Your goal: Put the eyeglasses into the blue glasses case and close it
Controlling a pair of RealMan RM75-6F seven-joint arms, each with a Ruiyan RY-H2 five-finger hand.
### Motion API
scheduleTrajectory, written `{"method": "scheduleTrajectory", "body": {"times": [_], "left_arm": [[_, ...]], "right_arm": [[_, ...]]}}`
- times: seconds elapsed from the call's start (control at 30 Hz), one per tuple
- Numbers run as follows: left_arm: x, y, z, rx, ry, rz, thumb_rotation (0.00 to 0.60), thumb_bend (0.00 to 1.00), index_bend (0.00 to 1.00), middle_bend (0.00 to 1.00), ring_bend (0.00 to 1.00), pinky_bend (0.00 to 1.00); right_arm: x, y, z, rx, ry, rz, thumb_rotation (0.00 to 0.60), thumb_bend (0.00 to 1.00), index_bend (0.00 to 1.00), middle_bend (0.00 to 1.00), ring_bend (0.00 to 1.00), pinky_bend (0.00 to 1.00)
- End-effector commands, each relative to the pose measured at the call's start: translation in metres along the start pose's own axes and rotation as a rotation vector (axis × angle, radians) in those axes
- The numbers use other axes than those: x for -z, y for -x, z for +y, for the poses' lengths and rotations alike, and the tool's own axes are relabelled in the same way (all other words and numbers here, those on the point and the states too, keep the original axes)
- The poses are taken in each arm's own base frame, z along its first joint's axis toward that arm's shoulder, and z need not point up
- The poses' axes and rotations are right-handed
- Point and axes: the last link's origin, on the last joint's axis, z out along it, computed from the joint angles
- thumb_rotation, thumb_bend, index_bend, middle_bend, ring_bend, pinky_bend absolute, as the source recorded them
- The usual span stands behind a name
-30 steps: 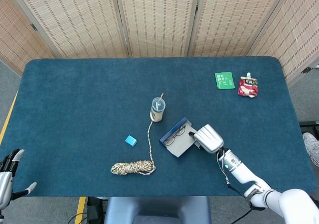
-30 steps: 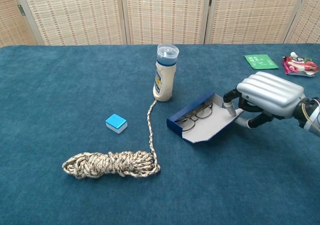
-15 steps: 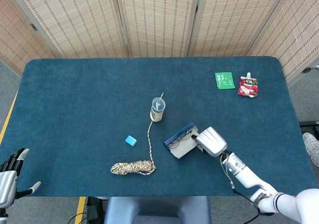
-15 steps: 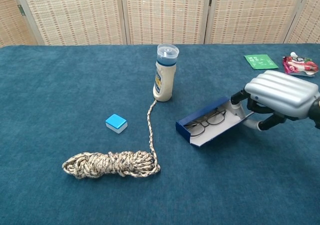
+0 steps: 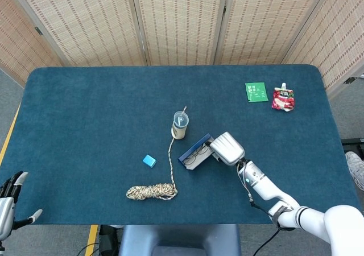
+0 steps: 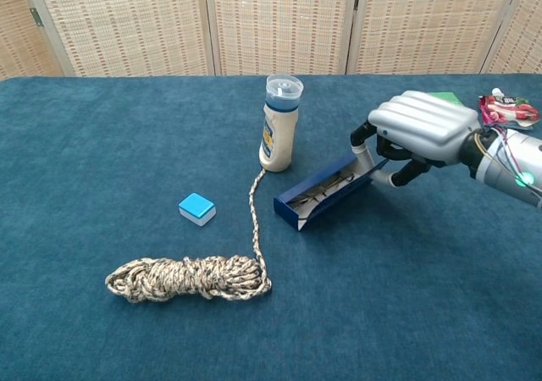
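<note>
The right hand (image 6: 421,129) grips the end of the blue glasses case (image 6: 324,193) — eyeglasses (image 5: 196,152) inside — left hand (image 5: 8,200) spread.

You were working in a staged test area, more lab than home. The surface (image 5: 85,114) was a wide table covered in plain dark-blue felt, closed off behind by folding woven-reed screens (image 5: 176,23) in pale frames. A grey floor with a yellow marking line (image 5: 7,136) showed at the left edge. Unrelated odds and ends lay scattered on it: a coil of rope (image 6: 188,278), a small bottle (image 6: 279,134), a blue block (image 6: 196,207), a green card (image 5: 256,91) and a red snack pouch (image 5: 283,98).
</note>
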Motion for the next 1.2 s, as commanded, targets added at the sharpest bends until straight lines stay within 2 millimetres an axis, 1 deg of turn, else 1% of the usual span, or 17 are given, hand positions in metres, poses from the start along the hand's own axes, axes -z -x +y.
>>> {"method": "scheduleTrajectory", "body": {"times": [0.03, 0.23, 0.3, 0.33, 0.4, 0.5, 0.57, 0.67, 0.77, 0.87, 1.03, 1.2], "left_arm": [[-0.001, 0.001, 0.0, -0.001, 0.001, -0.003, 0.6, 0.19, 0.07, 0.09, 0.12, 0.23], [-0.002, 0.002, 0.0, -0.003, 0.004, -0.007, 0.6, 0.19, 0.07, 0.09, 0.12, 0.23], [-0.002, 0.002, -0.001, -0.005, 0.002, -0.009, 0.6, 0.2, 0.07, 0.09, 0.12, 0.23], [-0.002, 0.001, -0.001, -0.006, 0.0, -0.011, 0.6, 0.2, 0.07, 0.09, 0.12, 0.23], [-0.001, 0.001, -0.002, -0.005, -0.007, -0.013, 0.6, 0.19, 0.07, 0.09, 0.12, 0.23], [0.0, 0.002, -0.003, -0.004, -0.014, -0.019, 0.6, 0.2, 0.07, 0.09, 0.12, 0.23], [0.0, 0.003, -0.003, -0.004, -0.014, -0.022, 0.6, 0.2, 0.07, 0.09, 0.12, 0.23], [0.0, 0.003, -0.004, -0.005, -0.015, -0.024, 0.6, 0.2, 0.07, 0.09, 0.12, 0.23], [0.0, 0.003, -0.005, -0.004, -0.017, -0.025, 0.6, 0.19, 0.07, 0.09, 0.12, 0.23], [-0.001, 0.003, -0.004, -0.004, -0.016, -0.024, 0.6, 0.2, 0.07, 0.09, 0.12, 0.23], [-0.002, 0.001, -0.006, -0.007, -0.019, -0.023, 0.6, 0.2, 0.07, 0.09, 0.12, 0.23], [-0.003, 0.002, -0.003, -0.006, -0.01, -0.026, 0.6, 0.19, 0.07, 0.09, 0.12, 0.23]], "right_arm": [[-0.008, 0.001, 0.0, 0.012, 0.006, -0.005, 0.6, 0.51, 0.73, 1.0, 1.0, 1.0], [-0.025, 0.005, -0.007, 0.029, 0.004, -0.011, 0.6, 0.51, 0.73, 1.0, 1.0, 1.0], [-0.03, 0.007, -0.009, 0.031, 0.005, -0.01, 0.6, 0.51, 0.7, 1.0, 1.0, 1.0], [-0.032, 0.008, -0.01, 0.031, 0.01, -0.012, 0.6, 0.51, 0.65, 1.0, 1.0, 1.0], [-0.035, 0.01, -0.011, 0.032, 0.018, -0.013, 0.6, 0.51, 0.48, 1.0, 1.0, 1.0], [-0.038, 0.014, -0.013, 0.037, 0.02, -0.02, 0.6, 0.51, 0.25, 1.0, 1.0, 1.0], [-0.04, 0.015, -0.015, 0.043, 0.019, -0.019, 0.6, 0.51, 0.15, 1.0, 1.0, 1.0], [-0.043, 0.014, -0.015, 0.04, 0.027, -0.008, 0.6, 0.51, 0.05, 1.0, 1.0, 1.0], [-0.044, 0.015, -0.013, 0.047, 0.036, -0.008, 0.6, 0.51, 0.01, 1.0, 1.0, 1.0], [-0.044, 0.015, -0.011, 0.048, 0.046, -0.007, 0.6, 0.51, 0.01, 1.0, 1.0, 1.0], [-0.04, 0.002, -0.007, 0.006, 0.024, 0.03, 0.6, 0.5, 0.02, 1.0, 1.0, 1.0], [-0.032, -0.004, 0.0, 0.048, -0.016, -0.034, 0.6, 0.38, 0.07, 1.0, 1.0, 1.0]]}}
